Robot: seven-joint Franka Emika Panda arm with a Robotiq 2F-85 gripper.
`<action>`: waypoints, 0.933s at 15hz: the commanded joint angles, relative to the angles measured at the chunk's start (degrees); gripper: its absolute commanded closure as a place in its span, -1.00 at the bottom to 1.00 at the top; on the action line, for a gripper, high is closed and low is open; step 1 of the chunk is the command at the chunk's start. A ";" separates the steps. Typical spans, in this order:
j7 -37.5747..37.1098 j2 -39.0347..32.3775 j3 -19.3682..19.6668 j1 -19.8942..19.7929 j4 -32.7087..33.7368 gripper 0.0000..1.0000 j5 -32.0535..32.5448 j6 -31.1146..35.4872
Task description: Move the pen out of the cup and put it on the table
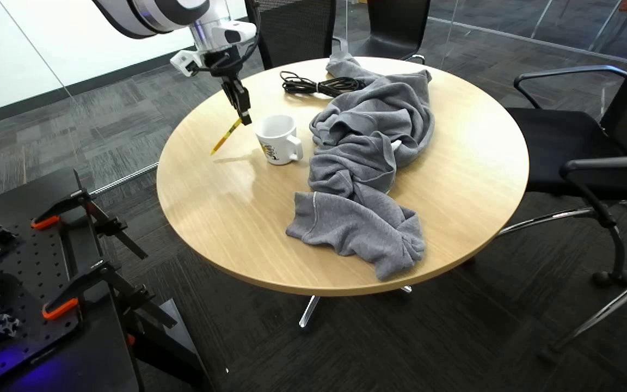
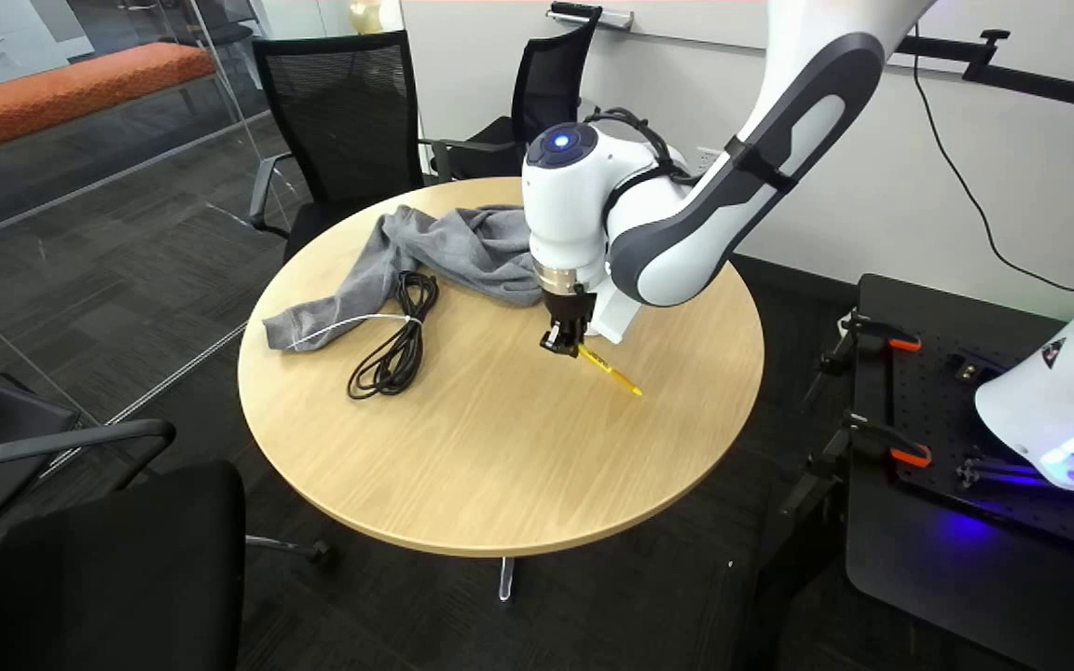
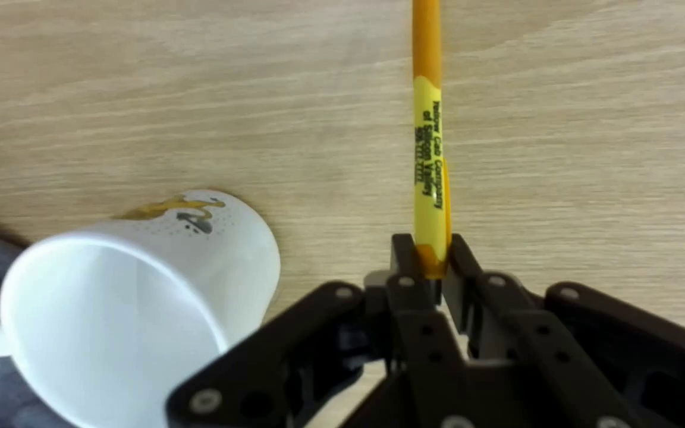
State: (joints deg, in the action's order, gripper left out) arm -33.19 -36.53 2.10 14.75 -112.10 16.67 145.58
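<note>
The yellow-orange pen (image 1: 226, 136) is outside the white cup (image 1: 275, 136) and tilted, its free end pointing down and away from the cup. My gripper (image 1: 245, 118) is shut on one end of the pen. In the wrist view the fingertips (image 3: 427, 257) pinch the pen (image 3: 429, 137), which has black print. The pen also shows in an exterior view (image 2: 612, 371). Whether its low end touches the table (image 1: 221, 218) is unclear. The cup (image 3: 229, 255) stands upright beside the gripper, and no pen shows in its visible inside. In an exterior view the arm mostly hides it.
A crumpled grey sweater (image 1: 368, 147) lies along the table beside the cup's handle. A coiled black cable (image 1: 321, 85) lies behind the cup; it also shows in an exterior view (image 2: 397, 345). Black chairs (image 1: 558, 141) stand around the round table.
</note>
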 commanded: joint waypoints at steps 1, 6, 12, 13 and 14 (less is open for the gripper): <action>3.25 -2.73 0.78 0.47 3.31 0.93 -2.90 -1.61; 3.78 -3.16 1.28 1.02 3.72 -0.13 -4.22 -1.38; -1.12 4.67 4.99 5.47 -3.91 -0.98 -0.83 4.11; -1.63 6.41 5.76 6.33 -5.71 -1.00 -0.10 5.78; -3.02 8.28 6.84 7.48 -7.47 -1.00 0.78 7.39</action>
State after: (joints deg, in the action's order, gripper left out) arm -32.73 -35.51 5.83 18.84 -112.03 15.07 148.80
